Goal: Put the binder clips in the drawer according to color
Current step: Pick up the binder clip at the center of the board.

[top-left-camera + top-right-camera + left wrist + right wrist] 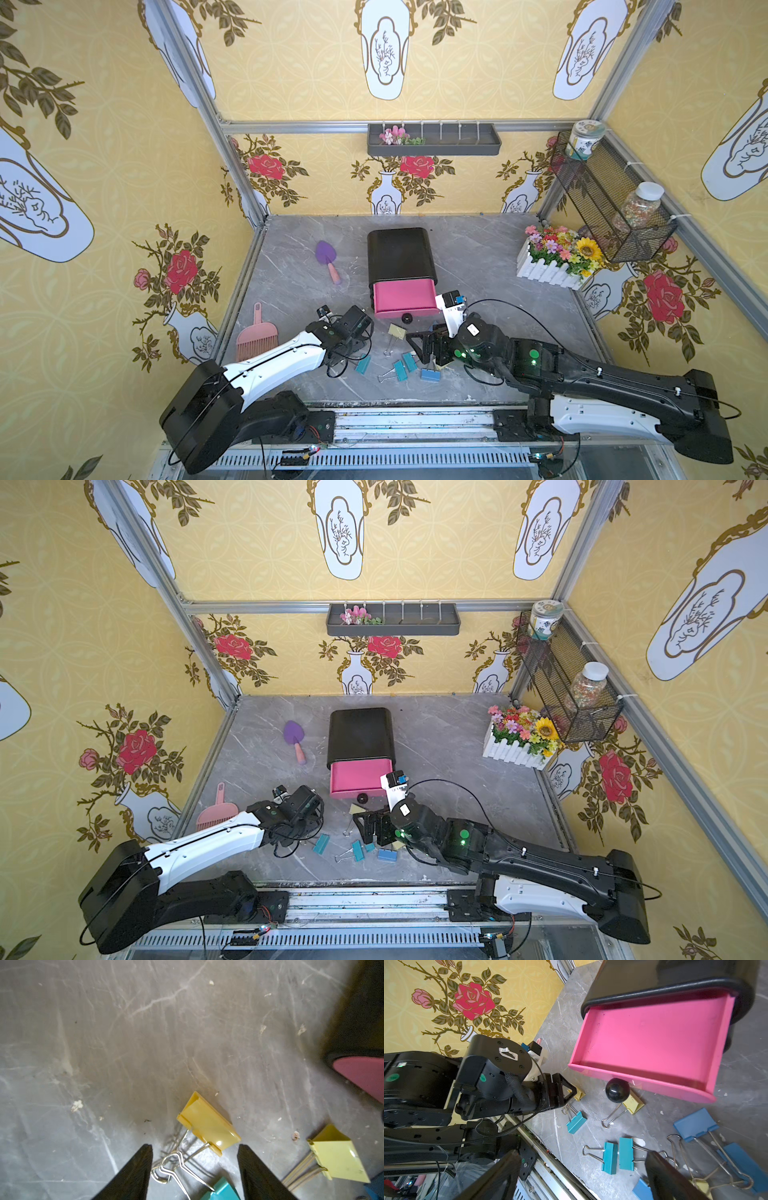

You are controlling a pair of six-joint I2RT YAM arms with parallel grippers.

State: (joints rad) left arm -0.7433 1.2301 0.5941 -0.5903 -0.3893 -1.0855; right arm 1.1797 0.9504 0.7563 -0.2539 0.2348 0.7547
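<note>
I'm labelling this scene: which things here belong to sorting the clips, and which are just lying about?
Job: yellow binder clips, teal binder clips, blue binder clips, open pink drawer, black cabinet.
Lying about: purple trowel, pink brush, flower box, wire basket.

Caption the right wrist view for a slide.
Pink drawer pulled open; yellow, teal and blue binder clips scattered on the tabletop nearby.

Blk cabinet [401, 253], pink drawer [405, 296] open, binder clips [400, 370] scattered in front, L arm [282, 361], R arm [582, 374] over them

The left arm [274, 365] and right arm [602, 374] wear white-and-black shells, green indicator dots, thin black cables.
</note>
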